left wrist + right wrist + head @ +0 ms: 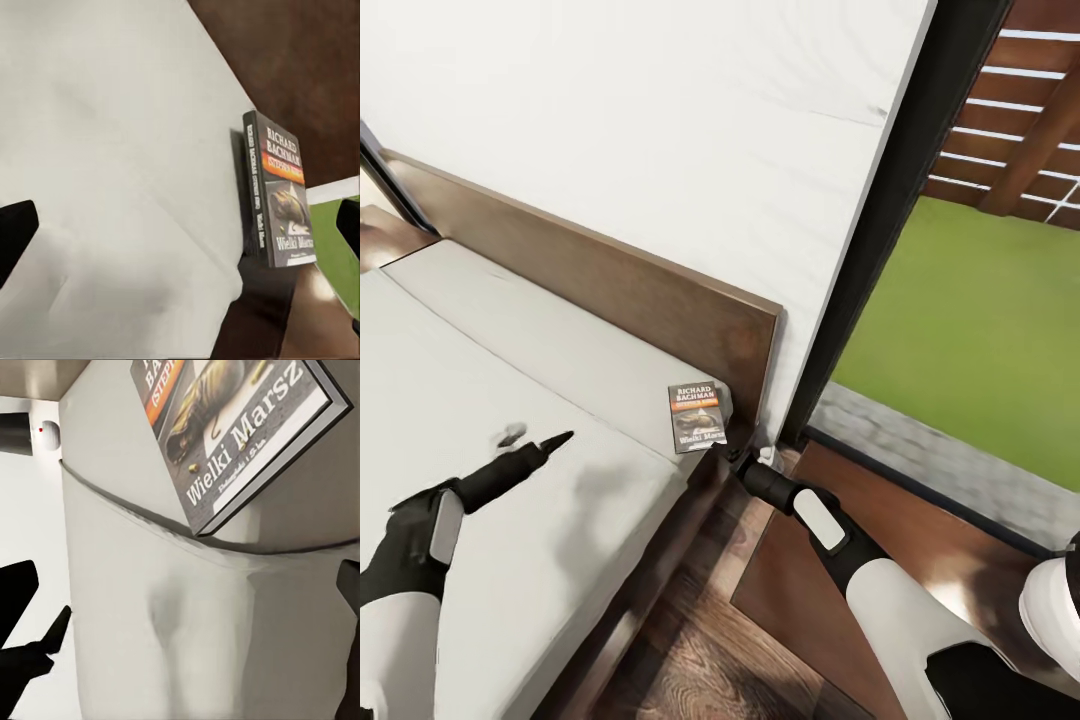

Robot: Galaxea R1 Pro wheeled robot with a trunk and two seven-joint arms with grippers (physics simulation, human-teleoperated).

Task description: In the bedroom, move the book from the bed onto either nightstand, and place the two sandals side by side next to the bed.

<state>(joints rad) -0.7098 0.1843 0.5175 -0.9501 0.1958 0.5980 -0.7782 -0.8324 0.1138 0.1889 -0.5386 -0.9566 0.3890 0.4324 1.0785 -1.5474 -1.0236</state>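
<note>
My left gripper (555, 441) hovers low over the pale mattress (480, 400), its dark fingers pointing toward the headboard (610, 280); in the left wrist view the two fingertips sit far apart at the frame edges, so the jaws stand wide and hold nothing. Right of it, the book (697, 416) lies flat, cover up, on the mattress's corner by the headboard. My right gripper (743, 455) reaches in just beside that corner, below the book's edge; in the right wrist view its tips also stand wide, nothing between them. Farther right, the nightstand (880, 540) top shows under my right arm, then a dark window frame (890, 200) and green lawn (980, 320).
</note>
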